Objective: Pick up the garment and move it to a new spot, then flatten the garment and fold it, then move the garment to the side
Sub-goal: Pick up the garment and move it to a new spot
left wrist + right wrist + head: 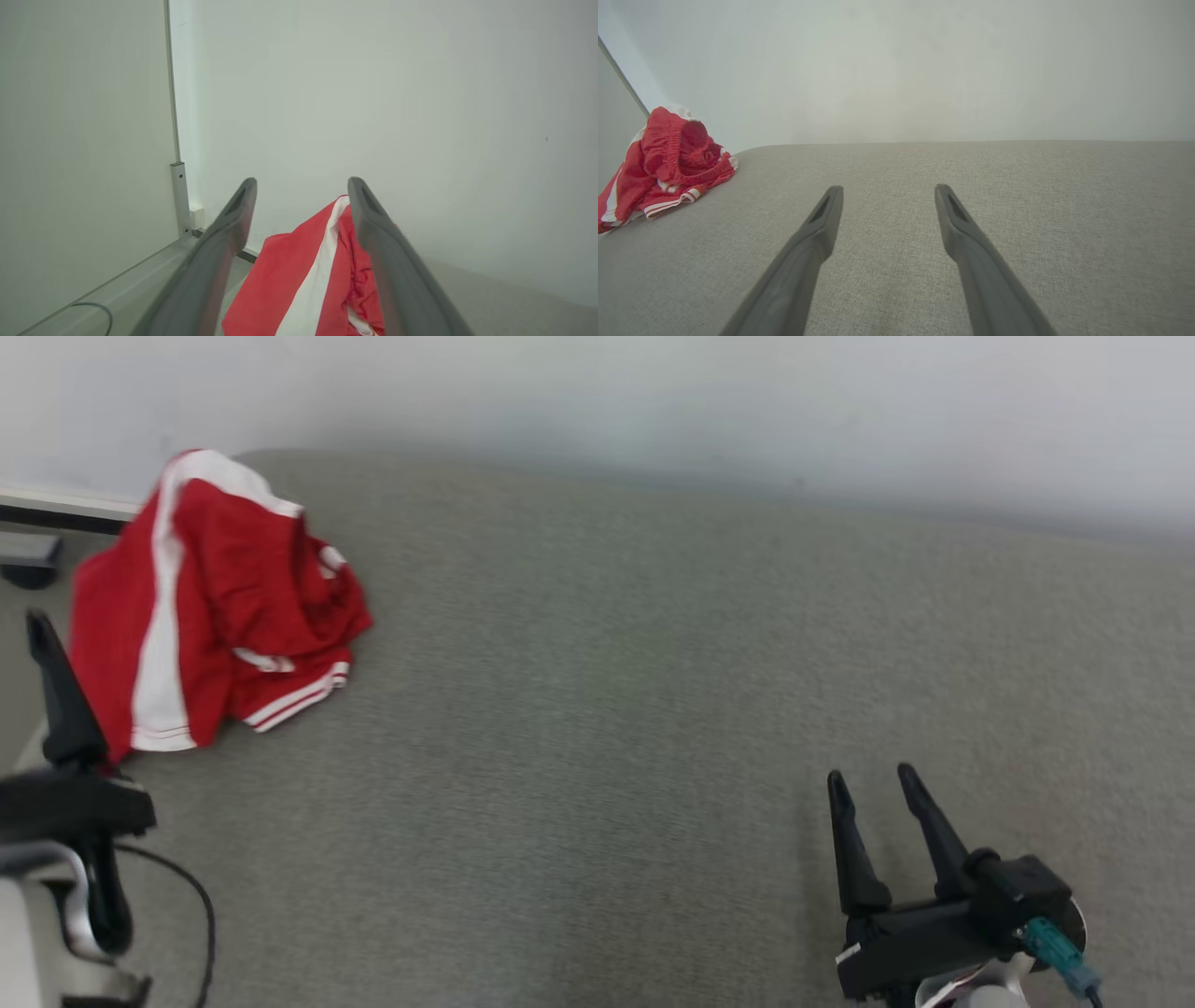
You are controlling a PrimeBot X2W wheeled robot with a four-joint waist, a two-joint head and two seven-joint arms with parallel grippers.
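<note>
The garment [215, 597] is a pair of red shorts with white stripes, lying crumpled at the far left corner of the grey padded surface [597, 709]. One dark finger [56, 691] of my left gripper rises at the garment's near left edge. In the left wrist view my left gripper [301, 186] is open, and the garment [289, 275] shows low between and beyond its fingers, not clamped. My right gripper [870, 775] hovers open over bare surface at the near right, far from the garment [668, 158], with nothing between its fingers [817, 233].
A white wall runs along the back of the surface. At the far left, a pale rail [56, 509] and a small dark object [28, 565] lie off the surface's edge. A black cable [201, 905] loops beside my left arm.
</note>
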